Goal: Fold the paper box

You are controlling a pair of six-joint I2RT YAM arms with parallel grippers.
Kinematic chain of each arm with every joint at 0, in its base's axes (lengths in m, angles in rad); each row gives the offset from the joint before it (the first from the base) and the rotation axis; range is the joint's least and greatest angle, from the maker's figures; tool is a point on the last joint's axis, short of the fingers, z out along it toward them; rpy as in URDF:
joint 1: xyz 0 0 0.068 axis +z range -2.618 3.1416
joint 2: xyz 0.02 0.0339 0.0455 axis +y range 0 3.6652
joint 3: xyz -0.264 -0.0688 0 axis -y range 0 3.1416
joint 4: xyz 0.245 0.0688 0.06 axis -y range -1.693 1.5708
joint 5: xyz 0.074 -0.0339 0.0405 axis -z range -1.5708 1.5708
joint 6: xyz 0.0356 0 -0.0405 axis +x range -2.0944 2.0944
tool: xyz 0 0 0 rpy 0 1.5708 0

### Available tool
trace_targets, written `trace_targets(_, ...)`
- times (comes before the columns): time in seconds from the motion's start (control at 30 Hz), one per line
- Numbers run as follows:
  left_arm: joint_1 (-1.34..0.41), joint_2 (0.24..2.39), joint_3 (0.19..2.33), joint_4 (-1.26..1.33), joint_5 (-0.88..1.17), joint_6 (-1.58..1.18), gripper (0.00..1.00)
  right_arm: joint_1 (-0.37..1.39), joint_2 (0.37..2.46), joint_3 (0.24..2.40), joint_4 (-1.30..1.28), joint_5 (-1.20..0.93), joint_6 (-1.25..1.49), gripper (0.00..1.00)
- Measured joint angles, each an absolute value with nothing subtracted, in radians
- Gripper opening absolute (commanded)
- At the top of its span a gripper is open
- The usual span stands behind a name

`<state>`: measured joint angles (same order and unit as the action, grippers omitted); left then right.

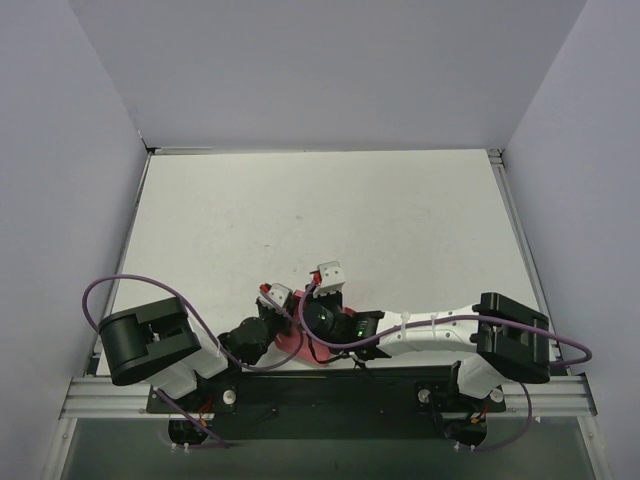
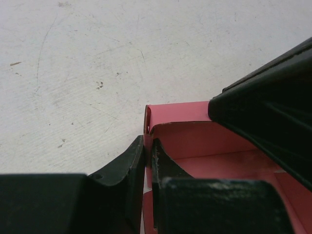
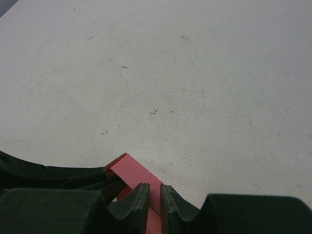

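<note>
Box (image 1: 292, 347) at near edge of table (image 1: 330, 210), between the bases; from above it is mostly hidden under left arm (image 1: 245, 342) and right arm (image 1: 430, 333). Only pink slivers show, and the fingertips cannot be made out. Left wrist: left gripper (image 2: 148, 151) pinches an upright box wall at its corner. Inner floor is visible but cut off below, and the right arm's black end blocks the right side. Right wrist: right gripper (image 3: 154, 192) is pressed onto a pink strip. The rest of the box is hidden behind the fingers and the left gripper.
</note>
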<state>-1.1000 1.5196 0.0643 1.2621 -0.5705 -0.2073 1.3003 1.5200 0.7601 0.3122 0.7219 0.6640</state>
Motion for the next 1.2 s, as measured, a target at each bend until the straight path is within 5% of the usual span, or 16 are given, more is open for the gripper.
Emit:
trace_targets(0.37, -1.103, 1.517, 0.064, 1.258, -0.565, -0.207, 0.19, 1.328, 1.551, 0.765, 0.299, 0.788, 0.700, 0.17)
trace_targets(0.73, -1.117, 1.518, 0.071, 1.247, -0.591, -0.199, 0.00, 1.330, 1.554, 0.770, 0.288, 0.796, 0.711, 0.15)
trace_targets(1.2, -1.205, 1.567, 0.208, 1.073, -0.846, -0.226, 0.00, 1.328, 1.554, 0.770, 0.276, 0.811, 0.719, 0.14)
